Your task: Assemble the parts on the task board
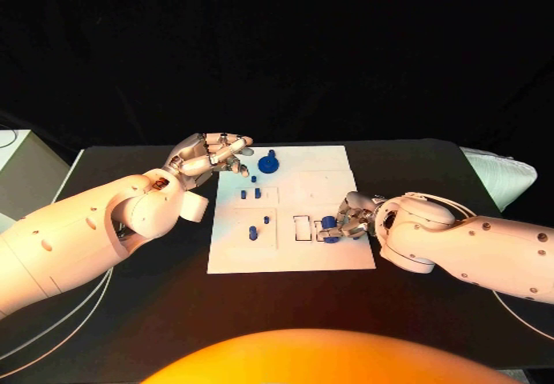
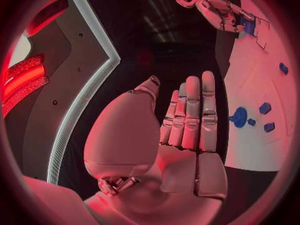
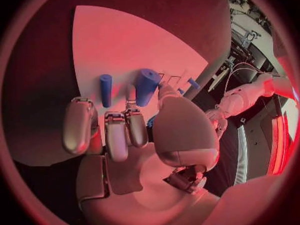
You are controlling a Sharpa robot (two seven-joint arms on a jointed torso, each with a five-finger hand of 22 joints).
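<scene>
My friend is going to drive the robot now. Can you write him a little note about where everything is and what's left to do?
Left hand: open, fingers straight, holds nothing, over the far left corner of the task board.
Right hand: at the board's near right, fingers curled around a blue part by the outlined slots; whether it truly grips it I cannot tell.
On the board: a round blue part with a peg at the far side, small blue pieces mid-left, more lower left.
Done: cannot tell what is seated.
Left: probably place the part at the right hand, then the others.
</scene>
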